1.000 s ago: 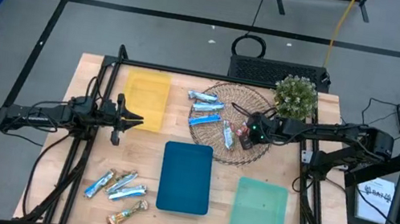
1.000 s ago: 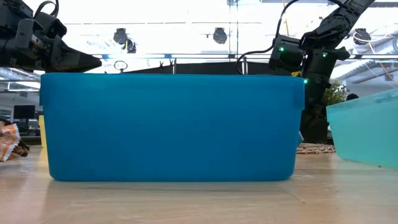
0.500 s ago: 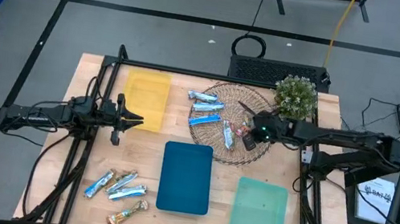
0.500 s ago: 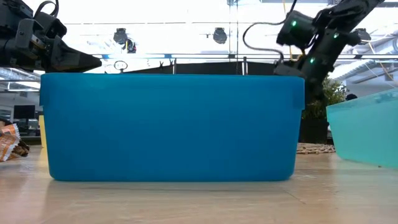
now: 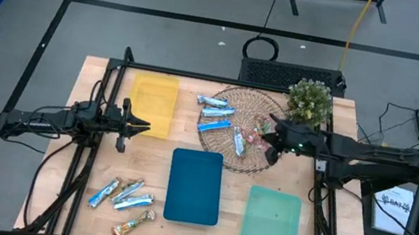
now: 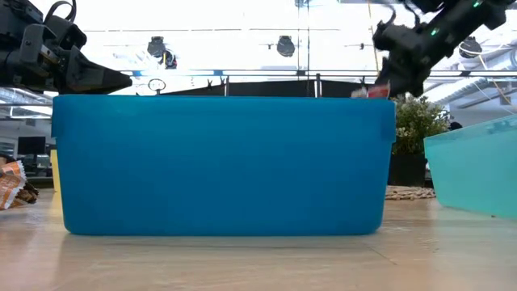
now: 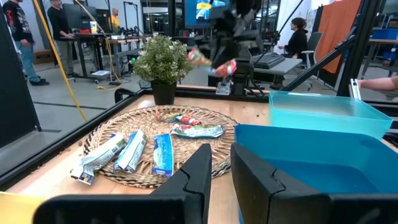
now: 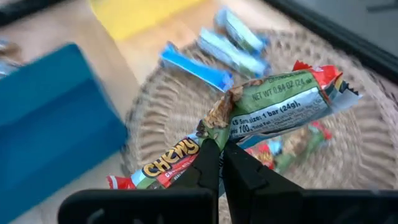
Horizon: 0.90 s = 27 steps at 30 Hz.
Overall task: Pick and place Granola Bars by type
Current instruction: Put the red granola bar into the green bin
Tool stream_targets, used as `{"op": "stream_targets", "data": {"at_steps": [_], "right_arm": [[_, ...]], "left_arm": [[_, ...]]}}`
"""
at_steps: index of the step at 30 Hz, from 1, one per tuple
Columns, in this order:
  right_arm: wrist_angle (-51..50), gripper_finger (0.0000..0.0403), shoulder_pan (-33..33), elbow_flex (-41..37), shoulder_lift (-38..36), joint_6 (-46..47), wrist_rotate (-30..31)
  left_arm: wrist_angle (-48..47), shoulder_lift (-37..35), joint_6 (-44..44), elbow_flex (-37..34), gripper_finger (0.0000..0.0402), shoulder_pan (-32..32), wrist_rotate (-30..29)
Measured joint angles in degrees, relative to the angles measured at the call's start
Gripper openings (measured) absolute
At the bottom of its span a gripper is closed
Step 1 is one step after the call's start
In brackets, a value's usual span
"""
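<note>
We record the right tool (image 5: 267,137), clenched on a red-and-green foil-wrapped granola bar (image 8: 277,106), held in the air above the round woven wicker mat (image 5: 220,158). A second earlier this tool sat low on the mat with its fingers already shut; it has since risen, and its arm now reaches straighter across from the table's right edge. In the low view the bar's red end (image 6: 378,91) shows just above the rim of the deep blue plastic bin (image 6: 222,162), where no bar showed before.

We list on the mat: three blue-and-silver wrapped bars (image 5: 214,113) lying side by side, one more blue-and-silver bar (image 5: 237,142), and a red-wrapped bar (image 5: 250,137) near the raised tool.

We list on the wooden table (image 5: 77,198), near its front-left corner: a loose cluster of blue-and-silver bars (image 5: 122,192) and one tan-and-gold bar (image 5: 132,223), all as they lay before.

Trays: flat yellow tray (image 5: 152,101), blue bin, pale green tray (image 5: 270,228). A small potted green plant (image 5: 309,102) stands at the back right.

The left tool (image 5: 140,126) hangs beside the yellow tray, unchanged, its fingers slightly parted and holding nothing.
</note>
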Motion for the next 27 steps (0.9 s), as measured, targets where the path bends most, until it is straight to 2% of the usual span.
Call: {"op": "stream_targets", "data": {"at_steps": [5,13,19,23,27], "right_arm": [[0.08,0.0,4.14,-1.33,-7.04,-2.33,3.77],[4.89,0.0,6.8,-10.63,-20.71,-3.83,3.34],[12.7,0.0,8.02,-15.76,-29.42,-6.81,-1.8],[18.66,0.0,8.66,-18.72,-32.47,-10.27,-8.26],[20.02,0.0,9.32,-21.57,-34.33,-10.37,-10.26]], "left_arm": [[-0.02,0.02,0.01,0.0,0.0067,-0.01,0.0],[-0.02,0.0,0.0,0.0,0.0067,-0.02,0.0],[-0.02,0.02,0.01,0.0,0.0067,-0.01,0.0],[-0.02,0.02,0.0,0.0,0.0067,-0.02,0.0],[-0.02,0.01,0.0,0.0,0.0067,-0.01,0.0]]}}
